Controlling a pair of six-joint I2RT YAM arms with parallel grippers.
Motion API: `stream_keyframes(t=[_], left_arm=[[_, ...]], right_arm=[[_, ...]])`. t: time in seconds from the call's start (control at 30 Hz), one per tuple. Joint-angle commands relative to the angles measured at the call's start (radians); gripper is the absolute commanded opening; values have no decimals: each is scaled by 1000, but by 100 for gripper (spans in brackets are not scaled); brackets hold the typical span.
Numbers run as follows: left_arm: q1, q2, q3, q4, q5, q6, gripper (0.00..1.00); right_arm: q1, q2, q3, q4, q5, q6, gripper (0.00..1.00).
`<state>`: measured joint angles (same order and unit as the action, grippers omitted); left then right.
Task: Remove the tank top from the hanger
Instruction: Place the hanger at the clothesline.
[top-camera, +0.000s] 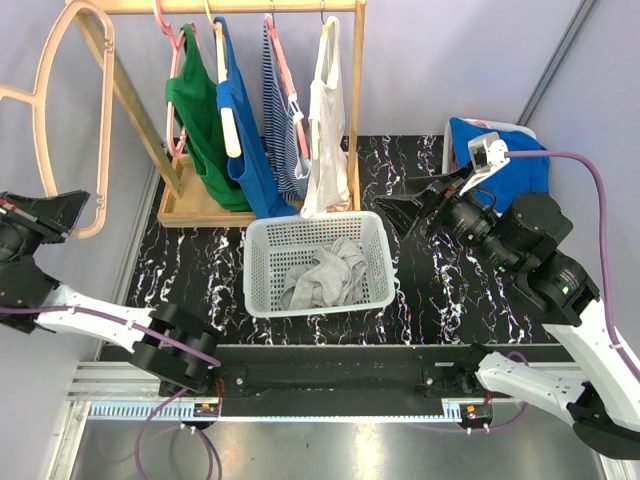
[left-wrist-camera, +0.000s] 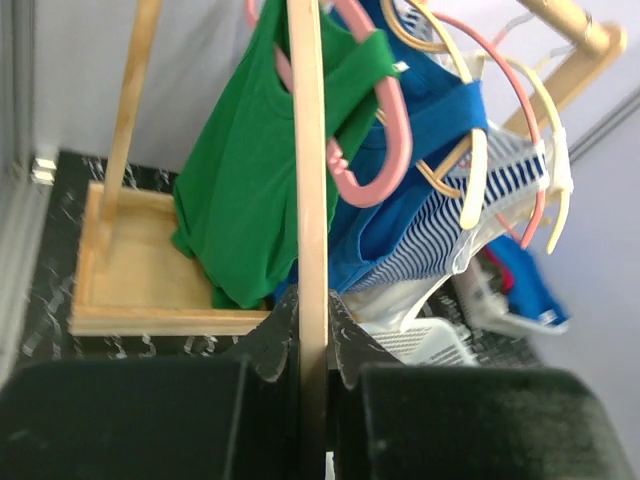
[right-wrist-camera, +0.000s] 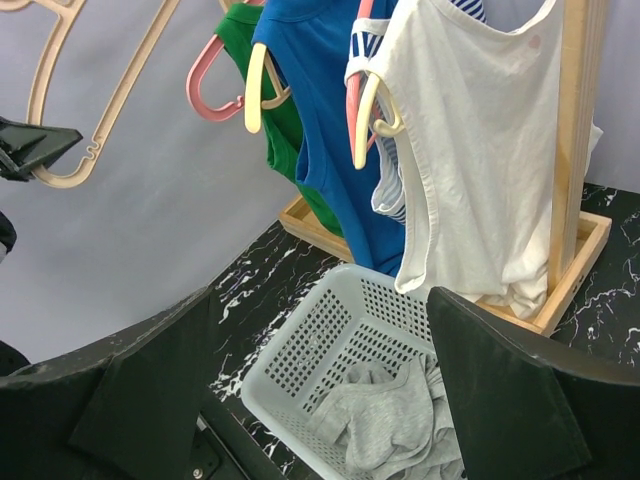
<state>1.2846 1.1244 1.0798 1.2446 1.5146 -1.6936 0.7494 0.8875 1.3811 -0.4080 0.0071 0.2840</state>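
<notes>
Seemingly the removal is wrapping up: the left gripper (top-camera: 75, 208) is clamping the bare wooden hanger (left-wrist-camera: 308, 150) far left, the grey tank top (top-camera: 322, 275) is lying in the basket (top-camera: 262, 290), the right gripper (top-camera: 416, 204) is hovering with fingers apart, and setting the hanger down is looking next

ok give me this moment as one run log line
left gripper shut on bare wooden hanger | right gripper open, empty | grey tank top in basket | four tops on rack
</notes>
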Motion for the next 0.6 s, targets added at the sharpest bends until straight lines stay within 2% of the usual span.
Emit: stream_keyframes(t=[0.0, 0.27, 0.37, 0.57], left_arm=[[24, -28, -44, 380, 176, -19, 0], [-2, -153, -225, 415, 173, 89, 0], [-39, -95, -180, 420, 133, 11, 0], [-114, 90, 17, 420, 78, -104, 0]], right_arm=[[-5, 5, 9, 51, -4, 11, 93], [-5, 34, 13, 67, -33, 35, 93], [-7, 44, -1, 90, -50, 55, 93], [-5, 67, -13, 118, -62, 86, 93]])
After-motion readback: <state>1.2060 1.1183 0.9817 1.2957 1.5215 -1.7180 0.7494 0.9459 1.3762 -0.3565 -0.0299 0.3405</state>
